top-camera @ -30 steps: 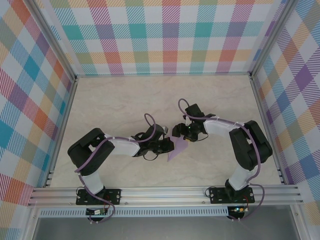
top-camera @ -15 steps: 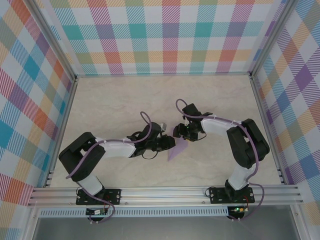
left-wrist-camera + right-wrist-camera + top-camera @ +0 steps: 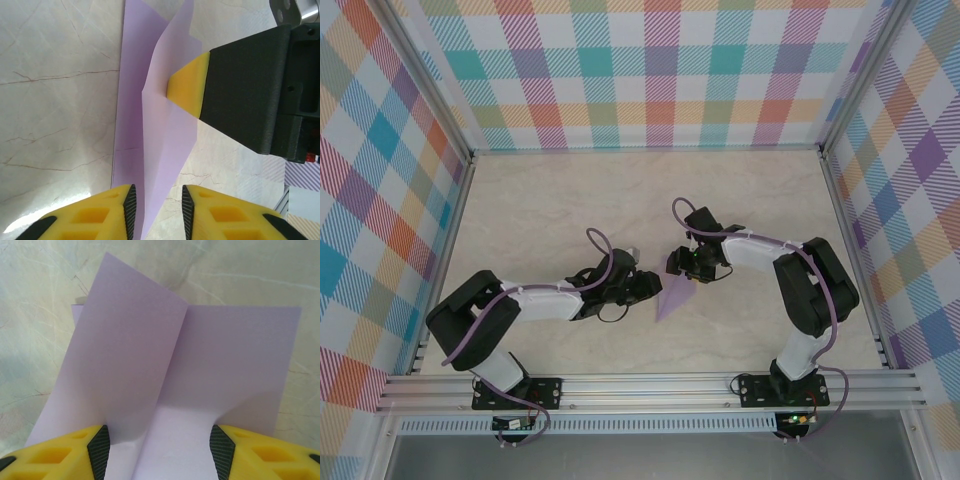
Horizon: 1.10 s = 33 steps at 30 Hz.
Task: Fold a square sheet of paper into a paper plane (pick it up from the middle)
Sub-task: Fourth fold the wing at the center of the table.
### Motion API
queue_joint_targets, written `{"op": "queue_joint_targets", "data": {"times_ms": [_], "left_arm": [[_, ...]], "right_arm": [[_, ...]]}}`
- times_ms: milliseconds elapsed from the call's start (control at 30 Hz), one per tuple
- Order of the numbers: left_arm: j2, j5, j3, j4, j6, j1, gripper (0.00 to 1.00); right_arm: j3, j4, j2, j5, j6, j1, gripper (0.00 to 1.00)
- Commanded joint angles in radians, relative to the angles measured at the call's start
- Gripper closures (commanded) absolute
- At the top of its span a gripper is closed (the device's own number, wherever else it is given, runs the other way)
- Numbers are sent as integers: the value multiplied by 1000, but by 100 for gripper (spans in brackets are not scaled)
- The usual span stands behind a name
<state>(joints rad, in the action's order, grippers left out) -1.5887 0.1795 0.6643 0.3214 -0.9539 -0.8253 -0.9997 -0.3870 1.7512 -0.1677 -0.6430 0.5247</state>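
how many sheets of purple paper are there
1: a folded purple sheet lying between the left gripper and the right gripper. Others could hide under the arms.

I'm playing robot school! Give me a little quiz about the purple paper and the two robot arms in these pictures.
1. True or false: the purple paper lies completely flat, with no fold in it.
2. What colour are the fingertips of the left gripper? A) red B) yellow C) green
3. Whose fingers stand further apart, those of the left gripper or of the right gripper?

Key
1. False: a crease runs down the paper and one side lifts up.
2. B
3. The right gripper's.
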Motion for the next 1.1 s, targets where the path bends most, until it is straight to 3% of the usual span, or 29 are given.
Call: {"op": "queue_joint_targets", "data": {"times_ms": [0, 433, 767, 1067], "left_arm": [[-43, 32, 24, 37, 0, 14, 74], [-119, 111, 60, 90, 20, 32, 96], [-168, 209, 116, 56, 74, 43, 100], [-195, 264, 147, 28, 112, 49, 100]], "right_arm": [[19, -48, -5, 40, -11, 1, 41], [30, -72, -72, 34, -8, 0, 41], [117, 12, -192, -60, 36, -2, 38], [139, 48, -191, -74, 19, -15, 38]]}}
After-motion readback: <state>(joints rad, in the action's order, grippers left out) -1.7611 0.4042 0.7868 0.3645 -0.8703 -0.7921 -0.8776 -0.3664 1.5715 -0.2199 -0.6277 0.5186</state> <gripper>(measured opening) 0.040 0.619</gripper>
